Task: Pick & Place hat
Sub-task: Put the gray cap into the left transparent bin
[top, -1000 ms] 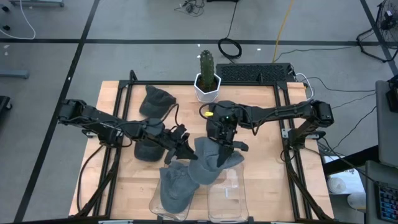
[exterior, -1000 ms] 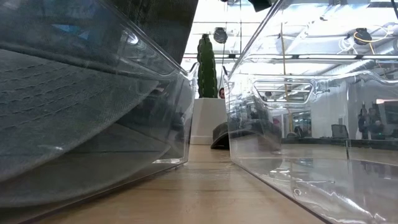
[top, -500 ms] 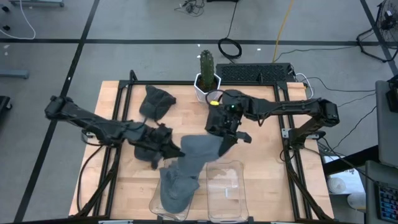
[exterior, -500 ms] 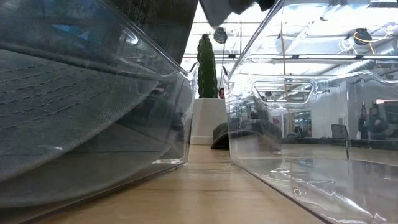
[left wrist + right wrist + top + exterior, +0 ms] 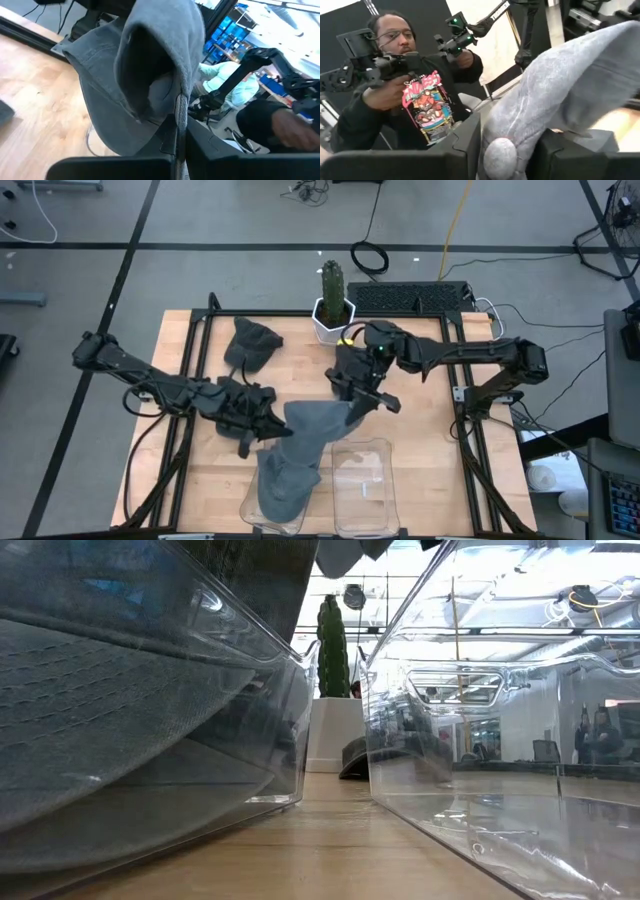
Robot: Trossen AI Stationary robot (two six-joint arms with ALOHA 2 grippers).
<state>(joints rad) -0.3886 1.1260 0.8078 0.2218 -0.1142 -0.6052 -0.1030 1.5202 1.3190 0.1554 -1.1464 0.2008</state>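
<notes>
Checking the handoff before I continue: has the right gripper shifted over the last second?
Yes. In the high view the right gripper has moved away from the clear bins toward the potted cactus, with the grey hat stretched between both grippers.

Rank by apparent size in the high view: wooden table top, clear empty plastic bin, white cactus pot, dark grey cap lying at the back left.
1. Wooden table top, largest by far.
2. Clear empty plastic bin.
3. Dark grey cap at the back left.
4. White hexagonal cactus pot, smallest, though it is close to the cap.
</notes>
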